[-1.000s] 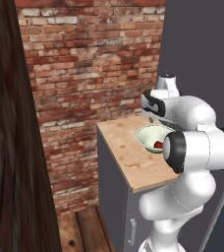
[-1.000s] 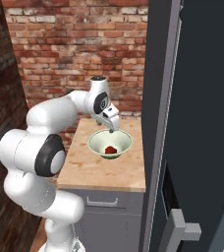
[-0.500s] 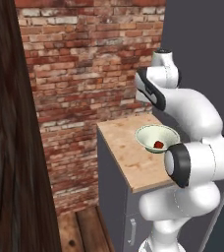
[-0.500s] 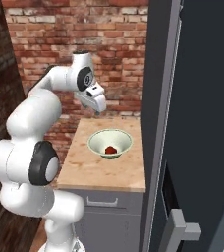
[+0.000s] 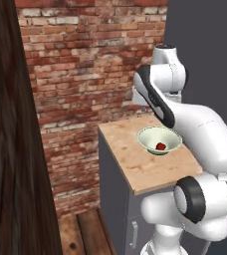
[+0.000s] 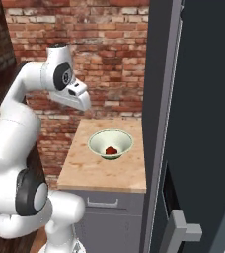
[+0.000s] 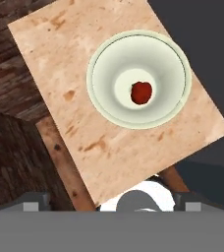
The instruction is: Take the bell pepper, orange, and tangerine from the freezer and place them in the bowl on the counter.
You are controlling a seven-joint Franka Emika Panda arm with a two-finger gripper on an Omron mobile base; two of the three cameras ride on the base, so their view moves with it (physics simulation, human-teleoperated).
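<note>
The small red bell pepper (image 7: 142, 92) lies at the bottom of the pale greenish bowl (image 7: 104, 74), which stands on the light wooden counter (image 7: 60, 59). My gripper (image 6: 84, 104) hangs well above the bowl (image 6: 97, 144) and looks straight down on it. Its fingertips (image 7: 33, 201) stand wide apart with nothing between them, so it is open. The pepper (image 6: 111, 149) also shows in both base views, inside the bowl (image 5: 145, 141). The freezer (image 6: 198, 99) rises dark right of the counter (image 6: 85, 168). The orange and the tangerine are out of view.
A red brick wall (image 6: 109, 54) runs behind the counter. A dark wooden panel (image 5: 11, 149) stands at the left. Below the counter top (image 5: 130, 164) is a grey drawer cabinet (image 6: 104, 217). The freezer's dark side (image 5: 205, 45) closes off the right.
The hand has risen from just over the bowl to well above it. The bell pepper stays in the bowl.
</note>
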